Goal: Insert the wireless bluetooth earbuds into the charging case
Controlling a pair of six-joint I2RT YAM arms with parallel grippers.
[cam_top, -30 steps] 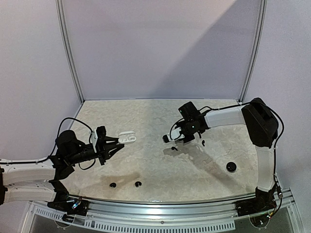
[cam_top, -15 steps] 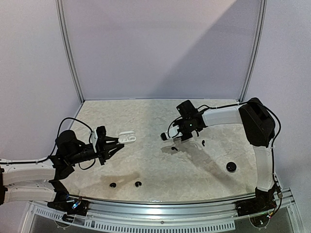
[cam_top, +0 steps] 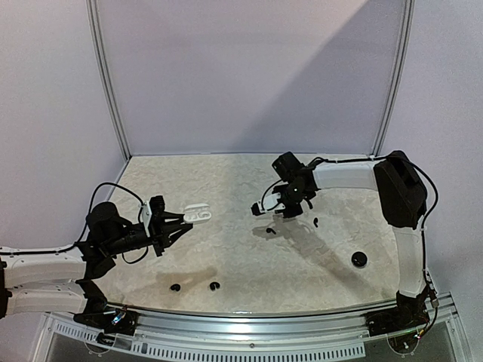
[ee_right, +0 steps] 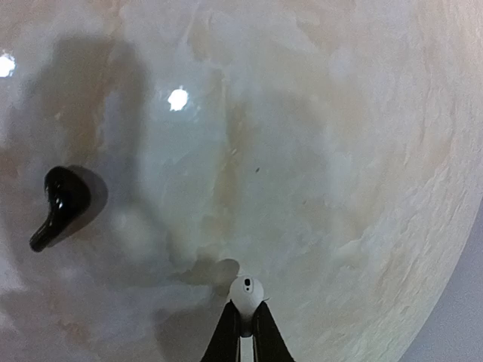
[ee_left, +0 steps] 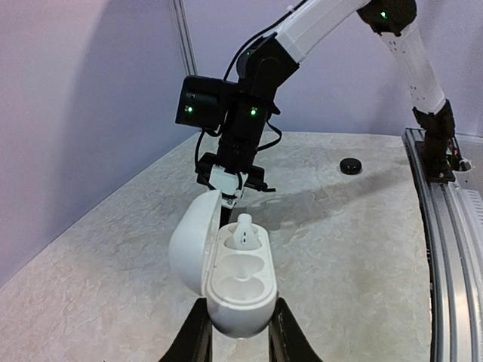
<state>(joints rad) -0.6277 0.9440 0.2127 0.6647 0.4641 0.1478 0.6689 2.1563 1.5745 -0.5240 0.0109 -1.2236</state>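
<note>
Right jaws pinch a white earbud, its head just past their tips. Left jaws clamp the open charging case. On so slim a hold, the earbud might twist loose.

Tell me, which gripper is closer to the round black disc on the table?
Right. The right gripper, pinching a white earbud, hangs over the table middle, some way from the disc; the left gripper, holding the white case, sits farther off.

My end effector pinches a white earbud; a black earbud lies apart on the tabletop.
</note>
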